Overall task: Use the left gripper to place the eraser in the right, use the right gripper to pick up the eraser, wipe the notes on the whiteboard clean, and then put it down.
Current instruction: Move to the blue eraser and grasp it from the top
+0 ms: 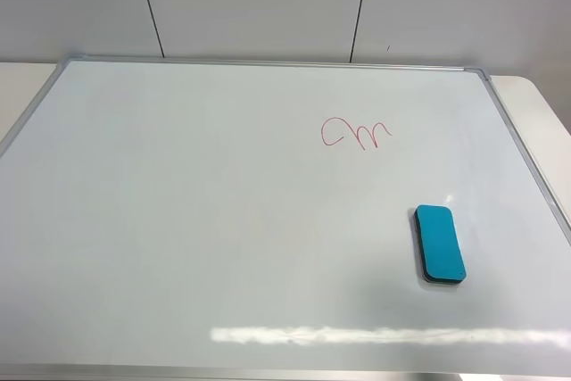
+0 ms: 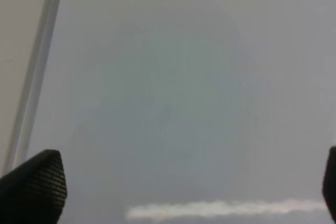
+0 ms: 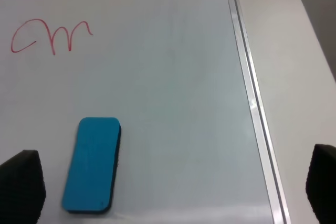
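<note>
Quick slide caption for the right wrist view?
Teal eraser lies flat on the whiteboard, apart from the red notes.

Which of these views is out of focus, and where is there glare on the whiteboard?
Left wrist view: clearly out of focus, the whiteboard a grey blur crossed by a bright glare streak. Exterior high view: sharp, with a similar streak along the board's near edge; the eraser is crisp. Right wrist view: sharp, the notes easy to see.

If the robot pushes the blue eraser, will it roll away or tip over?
Probably neither. The eraser lies flat and low on a broad base, so it should slide rather than roll or tip. The whiteboard looks glossy, so it may skid easily. It looks small, so it is likely light.
</note>
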Controlling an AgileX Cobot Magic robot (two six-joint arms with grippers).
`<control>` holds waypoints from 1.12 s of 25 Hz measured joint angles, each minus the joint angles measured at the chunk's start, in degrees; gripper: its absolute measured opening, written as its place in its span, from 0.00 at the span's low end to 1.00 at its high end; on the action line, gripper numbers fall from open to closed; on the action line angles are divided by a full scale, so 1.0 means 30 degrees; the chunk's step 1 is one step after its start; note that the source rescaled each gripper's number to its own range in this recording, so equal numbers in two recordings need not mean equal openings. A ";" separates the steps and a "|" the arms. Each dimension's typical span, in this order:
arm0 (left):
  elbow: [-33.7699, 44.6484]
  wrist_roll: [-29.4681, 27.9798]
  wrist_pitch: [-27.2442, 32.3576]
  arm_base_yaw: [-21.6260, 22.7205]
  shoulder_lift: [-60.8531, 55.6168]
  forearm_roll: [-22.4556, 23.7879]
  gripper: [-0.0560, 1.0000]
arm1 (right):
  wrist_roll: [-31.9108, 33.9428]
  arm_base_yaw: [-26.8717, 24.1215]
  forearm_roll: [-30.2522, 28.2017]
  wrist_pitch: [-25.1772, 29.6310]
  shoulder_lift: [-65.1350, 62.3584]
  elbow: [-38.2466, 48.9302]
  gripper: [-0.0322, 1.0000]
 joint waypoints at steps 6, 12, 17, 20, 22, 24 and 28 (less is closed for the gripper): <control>0.0000 0.0000 -0.0015 0.0000 0.0000 0.0000 1.00 | 0.3697 0.0000 0.0250 -0.0435 0.5662 -0.2860 1.00; 0.0000 -0.0018 -0.0035 0.0000 0.0000 0.0000 1.00 | 0.5073 0.0000 0.1076 0.0202 1.2802 -0.5029 1.00; 0.0000 -0.0018 -0.0035 0.0000 0.0000 -0.0018 1.00 | 0.5304 0.0797 0.1104 0.0294 1.7564 -0.5054 1.00; 0.0000 -0.0018 -0.0035 0.0000 0.0000 -0.0018 1.00 | 0.5903 0.2513 0.0691 -0.0447 2.0129 -0.5069 1.00; 0.0000 -0.0018 -0.0035 0.0000 0.0000 -0.0018 1.00 | 0.6353 0.3806 0.0534 -0.1339 2.1820 -0.5090 1.00; 0.0000 -0.0005 -0.0035 0.0000 0.0000 -0.0018 1.00 | 0.6891 0.5167 0.0479 -0.2334 2.3284 -0.5090 1.00; 0.0000 -0.0005 -0.0035 0.0000 0.0000 -0.0018 1.00 | 0.7767 0.7204 0.0210 -0.3583 2.6045 -0.5094 1.00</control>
